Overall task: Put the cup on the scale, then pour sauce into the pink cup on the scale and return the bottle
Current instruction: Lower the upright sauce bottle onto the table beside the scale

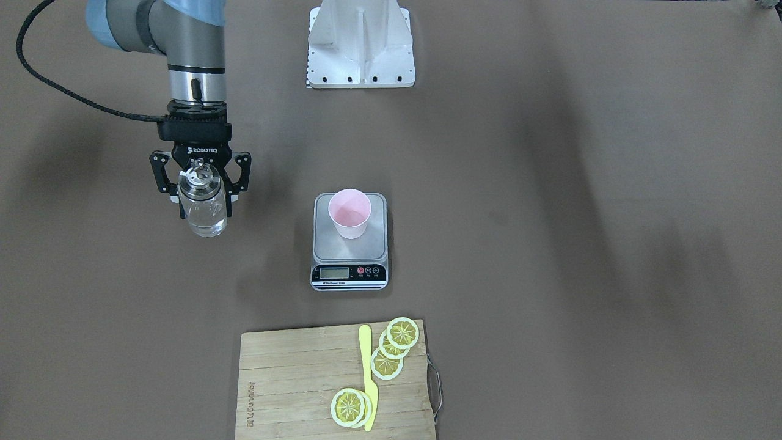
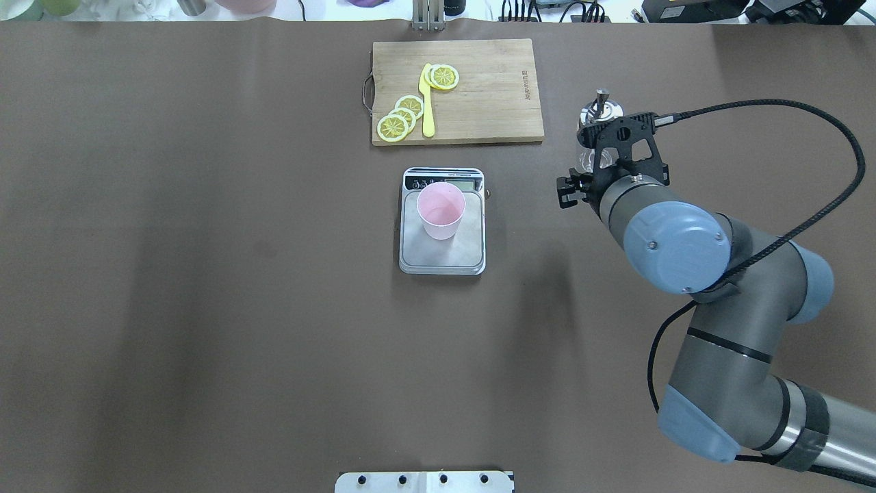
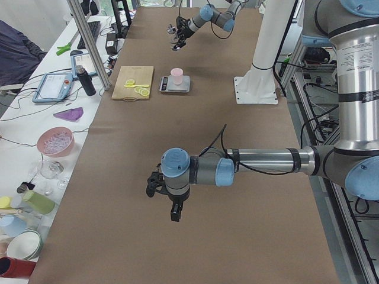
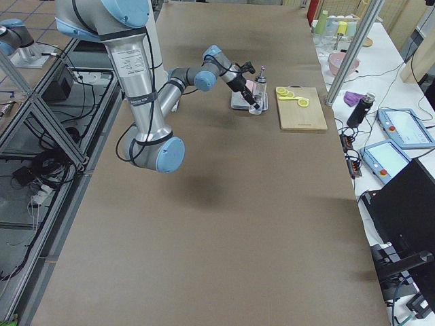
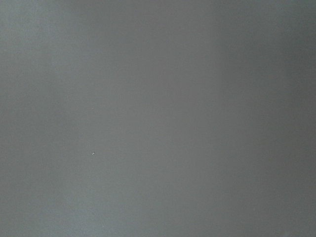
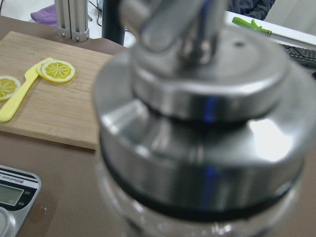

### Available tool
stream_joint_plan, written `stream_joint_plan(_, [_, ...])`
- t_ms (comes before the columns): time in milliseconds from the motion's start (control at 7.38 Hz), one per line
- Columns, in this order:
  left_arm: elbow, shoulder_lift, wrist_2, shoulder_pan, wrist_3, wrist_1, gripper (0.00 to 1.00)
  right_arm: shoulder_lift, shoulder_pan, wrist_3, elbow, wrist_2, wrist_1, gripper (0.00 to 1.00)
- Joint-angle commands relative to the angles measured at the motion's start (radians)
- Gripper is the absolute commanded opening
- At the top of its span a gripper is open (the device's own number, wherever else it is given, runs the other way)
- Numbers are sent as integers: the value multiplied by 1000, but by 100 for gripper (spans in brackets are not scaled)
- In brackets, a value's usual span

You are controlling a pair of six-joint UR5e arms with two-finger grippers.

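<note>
Where the bottle is: the small clear glass bottle (image 1: pixel 204 225) with a shiny metal pourer cap is held upright between the fingers of the right tool (image 1: pixel 205 206). It is over the robot's right side of the tabletop (image 1: pixel 550 244), well apart from the scale (image 1: pixel 333 247). Its base is clear of the tabletop.
Right tool: black, clenched on the bottle's body from both sides. White lettering on its housing reads "ROBOTIQ".
Left tool (image 3: pixel 174 212): hangs some way above bare tabletop, well apart from the other things. It shows only in a side view, so I cannot tell whether it is released or clenched.
Cup (image 1: pixel 349 211): pale pink, upright, mouth open, about the middle of the scale's steel platform.
Scale: silver platform and a black front strip that faces away from the robot, with an LCD and round buttons, one of them red. The digits and the white print beneath are too small to read.
Cutting board (image 1: pixel 293 379): wooden, with a metal handle, beyond the scale from the robot. A burnt-in brand word runs along one edge, not clearly legible.
On the board: lemon slices (image 1: pixel 403 333) and a yellow knife (image 1: pixel 368 379) lying among them.
</note>
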Motion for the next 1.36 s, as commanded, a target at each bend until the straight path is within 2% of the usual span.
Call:
stream_joint_plan(0, [0, 1, -3, 1, -1, 0, 99, -102, 20, 100, -9, 74, 228, 0])
stream_joint_plan(136, [-2, 1, -3, 0, 1, 0, 99, -124, 20, 134, -36, 74, 296, 0])
stream_joint_plan(407, [-3, 1, -3, 1, 1, 0, 99, -159, 20, 130, -195, 72, 563, 0])
stream_joint_plan(678, [-8, 1, -3, 0, 1, 0, 99, -158, 20, 107, -260, 63, 545, 0])
stream_joint_plan(1220, [-8, 1, -3, 0, 1, 0, 99, -161, 20, 105, -268, 36, 499, 0])
